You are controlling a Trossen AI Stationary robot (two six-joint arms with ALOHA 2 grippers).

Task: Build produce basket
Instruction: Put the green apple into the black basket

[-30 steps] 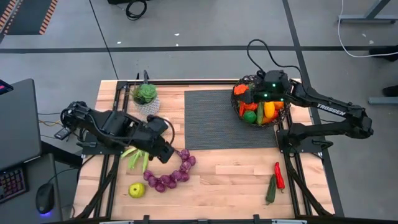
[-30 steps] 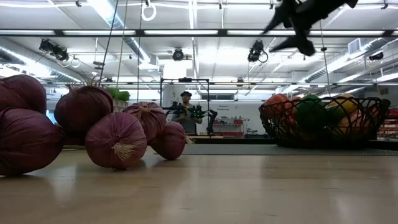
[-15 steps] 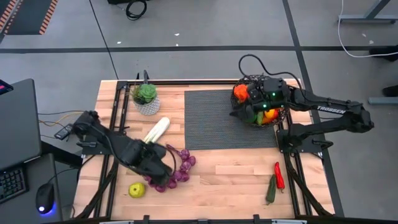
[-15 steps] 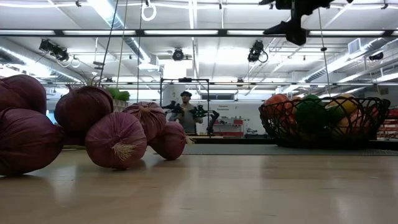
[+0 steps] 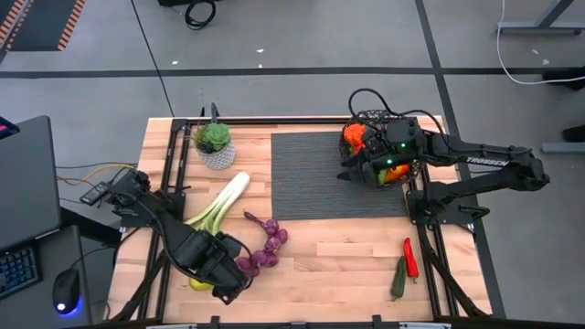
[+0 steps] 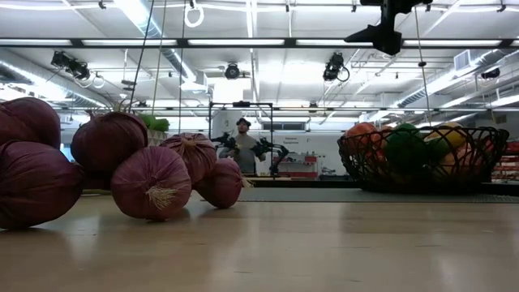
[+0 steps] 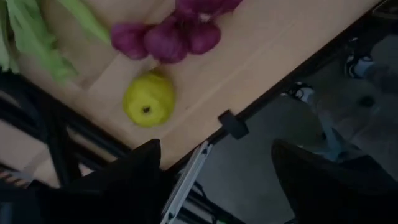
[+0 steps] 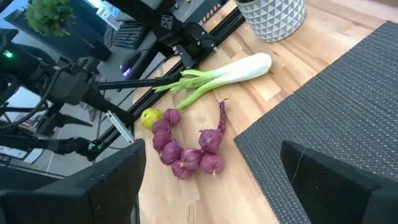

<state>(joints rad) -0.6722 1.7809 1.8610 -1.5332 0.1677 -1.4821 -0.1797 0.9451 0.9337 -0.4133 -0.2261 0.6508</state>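
The dark wire basket (image 5: pixel 377 155) stands at the mat's far right, full of orange, yellow and green produce; it also shows in the low view (image 6: pixel 422 158). My right gripper (image 5: pixel 352 171) hovers open and empty above its left rim. A leek (image 5: pixel 219 206), a string of purple bulbs (image 5: pixel 265 242) and a yellow-green apple (image 5: pixel 198 283) lie on the wood at the near left. My left gripper (image 5: pixel 225 281) hovers open and empty just right of the apple (image 7: pixel 148 106), near the table's front edge. A red chilli (image 5: pixel 410 258) and a green cucumber (image 5: pixel 398 277) lie at the near right.
A small white-patterned pot with a green plant (image 5: pixel 215 142) stands at the far left. A dark woven mat (image 5: pixel 320 174) covers the table's middle. Bare wood lies between the bulbs and the chilli. A person (image 6: pixel 243 138) stands far off in the room.
My left gripper has gone from over the leek toward the table's near edge, past the purple bulbs, and now hangs beside the apple. The leek, hidden under the arm before, now lies in full view. My right gripper has shifted a little toward the table's near edge above the basket.
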